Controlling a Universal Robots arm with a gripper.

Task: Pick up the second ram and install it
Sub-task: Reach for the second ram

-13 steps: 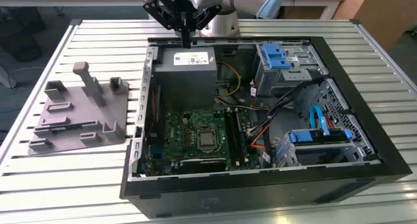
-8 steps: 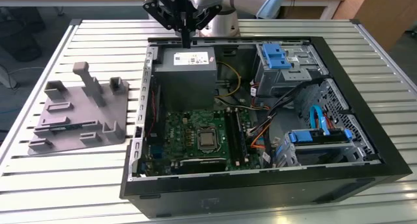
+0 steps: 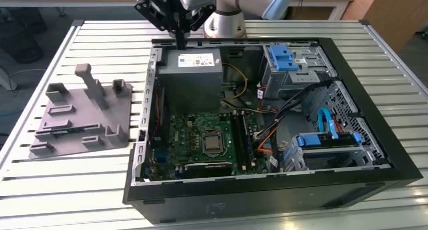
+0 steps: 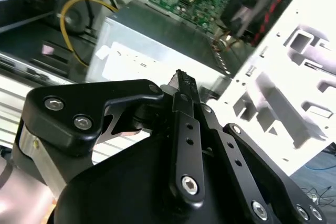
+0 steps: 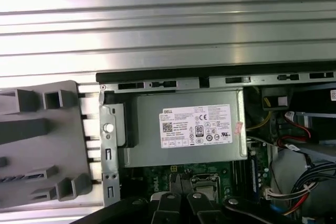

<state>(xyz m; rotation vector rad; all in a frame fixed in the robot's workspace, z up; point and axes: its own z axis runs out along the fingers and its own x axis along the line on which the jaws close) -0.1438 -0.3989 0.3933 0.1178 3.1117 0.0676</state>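
Observation:
The second ram (image 3: 67, 132) is a thin dark blue-green stick lying in a slot of the grey holder (image 3: 80, 115) on the exterior view's left. My gripper (image 3: 180, 42) hangs over the far edge of the open computer case (image 3: 374, 140), above the power supply (image 3: 189, 77) and well away from the stick. Its black fingers (image 4: 181, 85) are pressed together, shut with nothing between them. The first wrist view looks down past the fingertips (image 5: 181, 203) onto the power supply (image 5: 189, 127) and the holder (image 5: 42, 140). The long black memory slots (image 3: 239, 135) sit on the green motherboard (image 3: 200, 140).
The case stands on a slatted metal table (image 3: 73, 190). Inside the case are blue drive brackets (image 3: 284, 57), bundled cables (image 3: 287, 109) and a processor socket (image 3: 212, 142). The robot's base (image 3: 224, 19) rises behind the case. The case walls stand up around the motherboard.

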